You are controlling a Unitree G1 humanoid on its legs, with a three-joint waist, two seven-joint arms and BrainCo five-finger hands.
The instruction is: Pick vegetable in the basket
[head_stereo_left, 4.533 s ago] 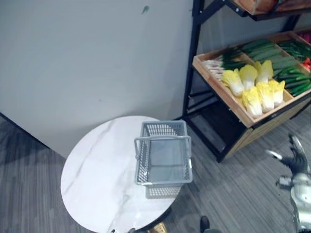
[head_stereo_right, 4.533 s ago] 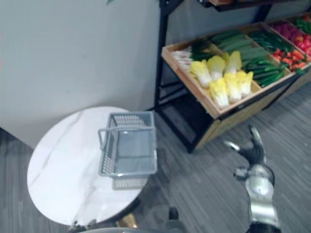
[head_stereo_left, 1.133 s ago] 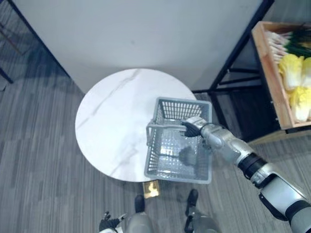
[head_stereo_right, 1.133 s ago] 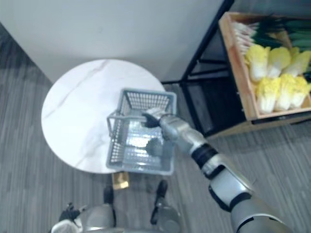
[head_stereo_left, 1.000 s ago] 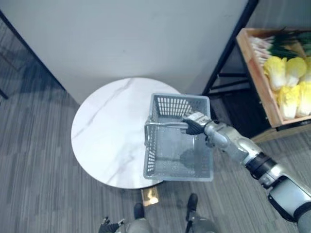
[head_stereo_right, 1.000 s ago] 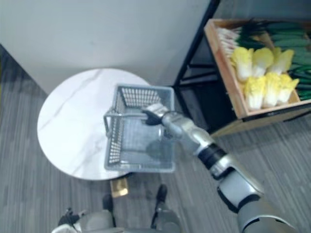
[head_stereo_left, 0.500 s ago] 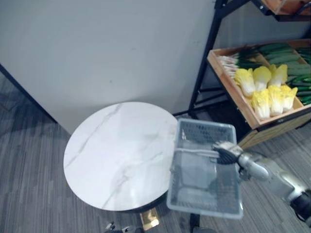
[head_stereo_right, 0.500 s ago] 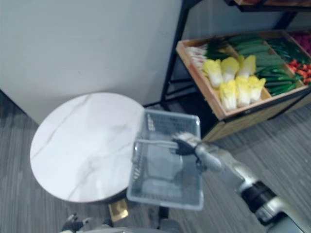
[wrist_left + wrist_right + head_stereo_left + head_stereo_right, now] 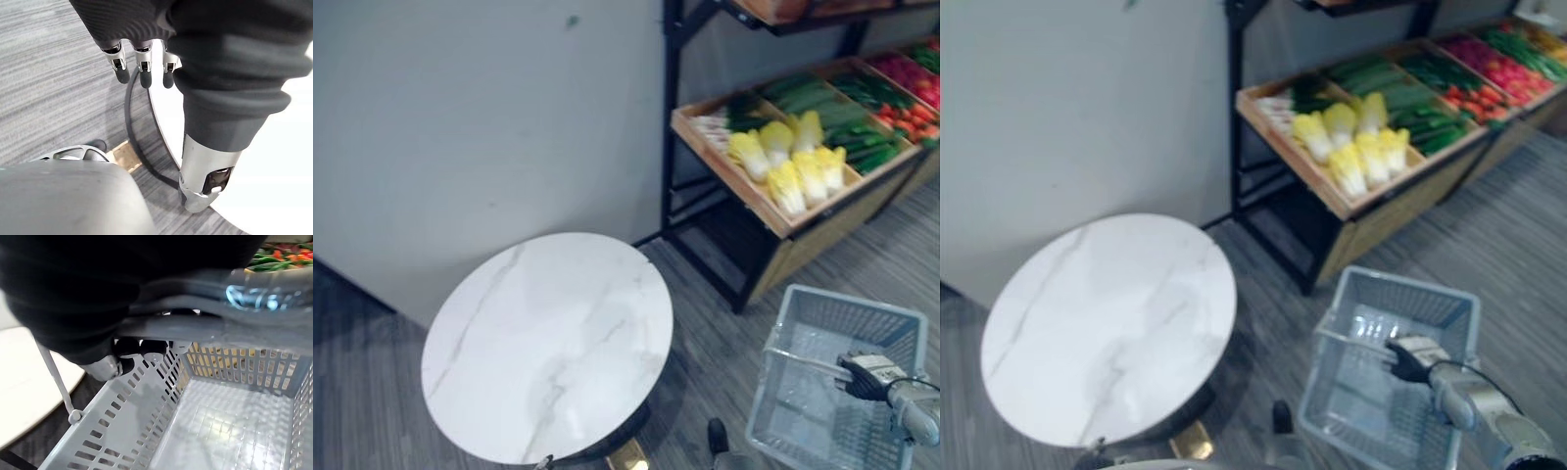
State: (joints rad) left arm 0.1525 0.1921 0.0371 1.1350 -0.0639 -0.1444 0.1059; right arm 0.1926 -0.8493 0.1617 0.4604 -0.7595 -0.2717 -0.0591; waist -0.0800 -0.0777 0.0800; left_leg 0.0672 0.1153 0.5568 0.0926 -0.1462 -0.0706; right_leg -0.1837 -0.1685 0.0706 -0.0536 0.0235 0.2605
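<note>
An empty grey plastic basket [image 9: 822,421] hangs over the floor to the right of the round table. My right hand [image 9: 873,378] is shut on the basket's handle [image 9: 220,323], its dark-tipped fingers [image 9: 131,350] curled under the bar. Yellow cabbages [image 9: 790,163] lie in a slanted wooden crate [image 9: 759,201] on the shelf beyond, with green cucumbers [image 9: 827,106] and red vegetables [image 9: 906,76] further right. My left hand [image 9: 142,61] hangs with straight fingers beside the table's edge, holding nothing.
The round white marble table [image 9: 548,338] stands at the left with nothing on it. A grey wall runs behind it. The black shelf post [image 9: 670,117] rises between the table and the crates. Grey striped floor lies between the basket and the shelf.
My right hand has lifted the basket off the table and carried it right, out over the floor. The whole view has also swung towards the shelf.
</note>
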